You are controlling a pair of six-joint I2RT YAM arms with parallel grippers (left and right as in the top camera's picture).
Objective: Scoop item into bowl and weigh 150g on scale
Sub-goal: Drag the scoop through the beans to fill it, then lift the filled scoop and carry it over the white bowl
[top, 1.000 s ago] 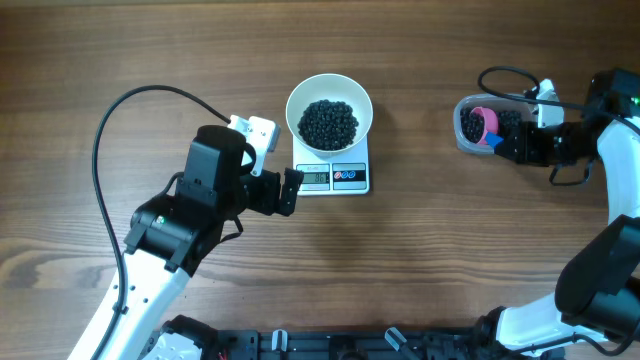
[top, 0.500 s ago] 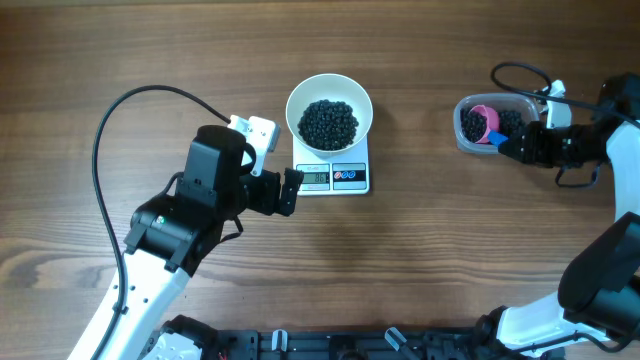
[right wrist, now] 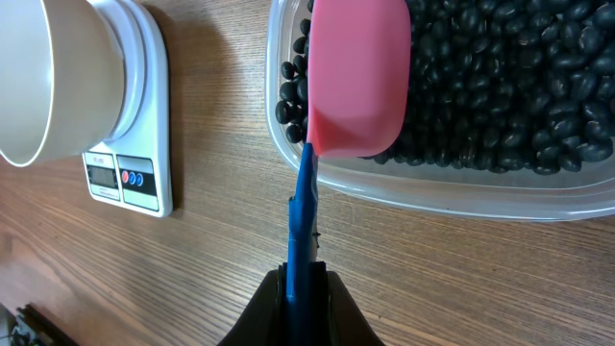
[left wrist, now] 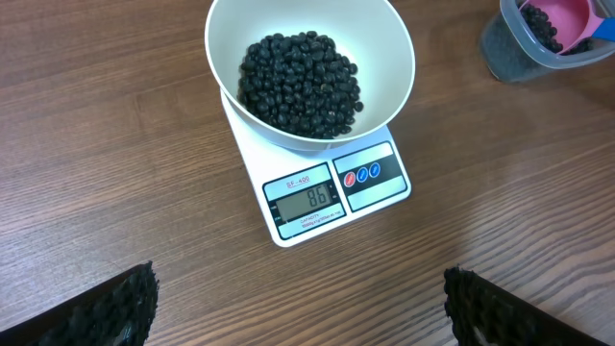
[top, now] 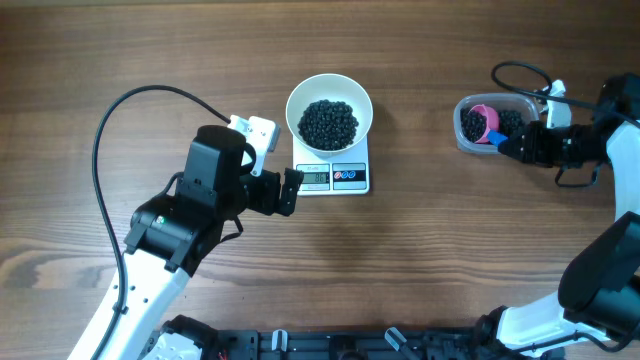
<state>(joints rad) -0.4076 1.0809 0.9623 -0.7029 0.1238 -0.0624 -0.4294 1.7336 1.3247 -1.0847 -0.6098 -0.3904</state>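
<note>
a brown wood-grain table (top: 450, 260), possibly laminate, fills every view under soft even light.

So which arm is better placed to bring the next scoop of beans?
Right. The right gripper is shut on the pink scoop by its blue handle, at the tub of beans. The left gripper hangs open and empty beside the scale.

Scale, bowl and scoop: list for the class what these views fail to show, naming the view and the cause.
- Overhead: digits on the scale too small to read clearly.
- Overhead: the bowl covers the scale's top.
- Right wrist: scoop contents unseen, only its smooth pink wall shows.
- Right wrist: tub cut off by top and right edges.
- Left wrist: left gripper fingers cut off by the bottom edge.
</note>
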